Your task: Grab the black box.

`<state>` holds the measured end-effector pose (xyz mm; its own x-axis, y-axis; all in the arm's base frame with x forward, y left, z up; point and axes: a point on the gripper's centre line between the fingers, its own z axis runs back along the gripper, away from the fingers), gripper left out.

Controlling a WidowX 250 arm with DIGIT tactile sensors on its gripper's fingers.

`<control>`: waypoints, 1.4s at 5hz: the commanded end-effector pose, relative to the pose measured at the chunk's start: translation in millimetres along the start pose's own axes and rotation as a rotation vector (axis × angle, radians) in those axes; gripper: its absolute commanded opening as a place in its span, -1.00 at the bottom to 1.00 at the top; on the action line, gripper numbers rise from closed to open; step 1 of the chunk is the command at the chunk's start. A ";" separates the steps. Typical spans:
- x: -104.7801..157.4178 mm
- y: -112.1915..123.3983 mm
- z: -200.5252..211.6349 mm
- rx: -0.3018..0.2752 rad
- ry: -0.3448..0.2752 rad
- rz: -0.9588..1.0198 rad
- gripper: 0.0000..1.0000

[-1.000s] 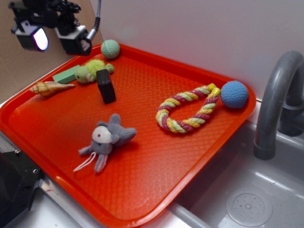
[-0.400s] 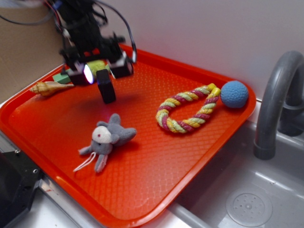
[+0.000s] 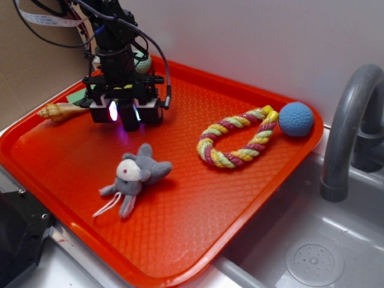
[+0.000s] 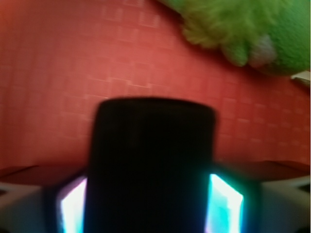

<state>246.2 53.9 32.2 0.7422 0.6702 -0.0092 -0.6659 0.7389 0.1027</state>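
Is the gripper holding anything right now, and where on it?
Cannot tell: the gripper straddles the black box at its side faces, but contact isn't visible.

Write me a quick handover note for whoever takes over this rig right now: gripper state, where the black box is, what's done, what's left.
Gripper: down on the orange tray, fingers either side of the black box; whether they grip it yet cannot be told.
Black box: upright between the lit finger pads, just in front of the green plush toy.
Done: approach and alignment over the box.
Left: confirm the grip, then lift.
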 end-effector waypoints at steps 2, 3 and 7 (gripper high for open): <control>-14.1 -0.2 132.8 -0.132 -0.158 -0.422 -1.00; -12.5 15.7 181.5 -0.134 -0.146 -0.674 -1.00; -19.2 37.9 182.5 -0.078 -0.170 -0.823 -1.00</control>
<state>221.6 40.7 207.9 0.9917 -0.1107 0.0646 0.1078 0.9930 0.0481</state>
